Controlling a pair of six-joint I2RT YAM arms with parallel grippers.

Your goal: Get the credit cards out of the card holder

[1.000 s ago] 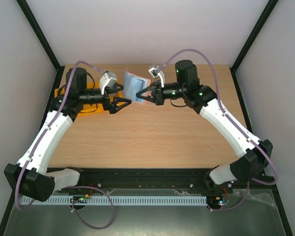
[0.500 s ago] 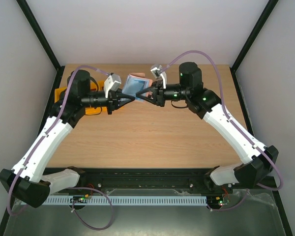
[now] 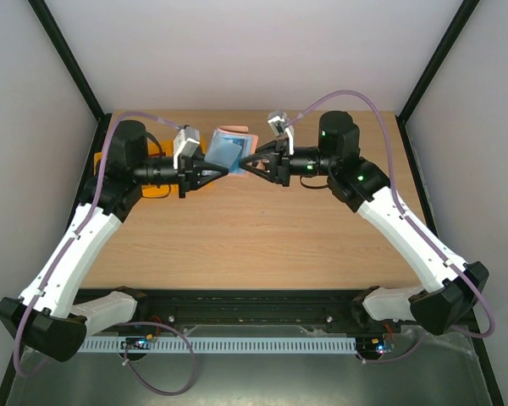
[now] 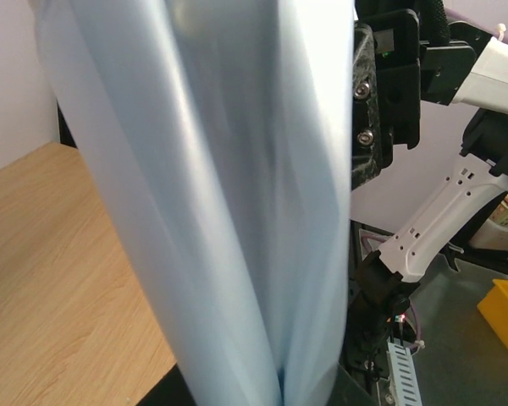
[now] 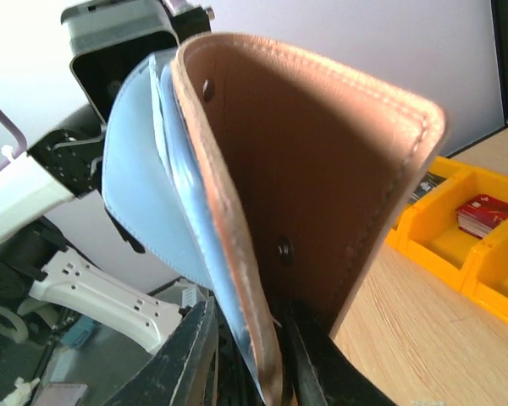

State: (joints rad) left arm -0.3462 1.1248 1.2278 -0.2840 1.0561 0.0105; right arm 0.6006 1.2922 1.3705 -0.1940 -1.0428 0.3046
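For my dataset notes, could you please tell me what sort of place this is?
Probably a robotics lab test cell: wooden tabletop, plain white panels in a black frame, two robot arms bolted at its near edge.

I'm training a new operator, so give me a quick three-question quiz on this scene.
1. True or false: the card holder lies flat.
2. The red card sits in: A the yellow tray; B a white bowl; C a green box.
3. What colour is the holder's outer face?
Key: 1 false, it stands upright; 2 A; 3 tan-brown.
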